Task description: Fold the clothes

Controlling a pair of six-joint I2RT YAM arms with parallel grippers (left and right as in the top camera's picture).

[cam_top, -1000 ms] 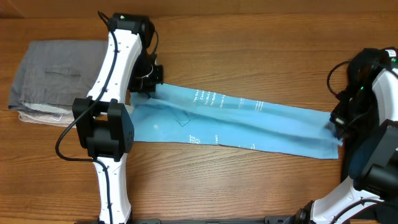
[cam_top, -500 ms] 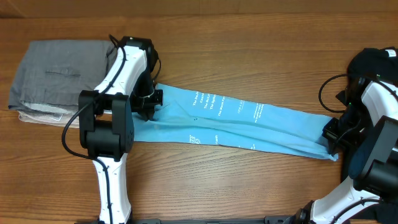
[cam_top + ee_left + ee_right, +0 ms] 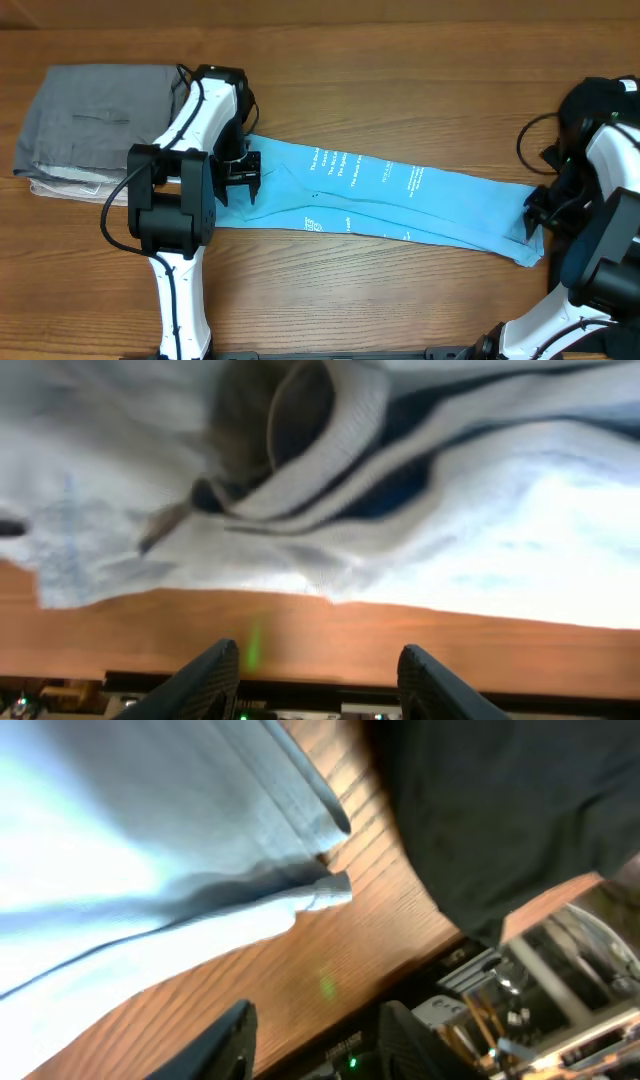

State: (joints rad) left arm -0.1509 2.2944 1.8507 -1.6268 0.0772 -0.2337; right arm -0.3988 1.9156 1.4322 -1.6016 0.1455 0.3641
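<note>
**A:** Where is the T-shirt point(image 3: 400, 200) lying?

**B:** It's stretching across the wooden table point(image 3: 400, 80) as a long light-blue band between the arms, white lettering point(image 3: 340, 165) facing up.

**A:** And the jaws?

**B:** The left gripper point(image 3: 318, 660) is standing spread beside the ribbed neckband point(image 3: 330, 440) (only its wrist camera is showing that). The right gripper point(image 3: 315, 1030) is gaping too, near the hem corner point(image 3: 325, 892). Overhead alone is showing folded gray clothes point(image 3: 95, 115).
</note>
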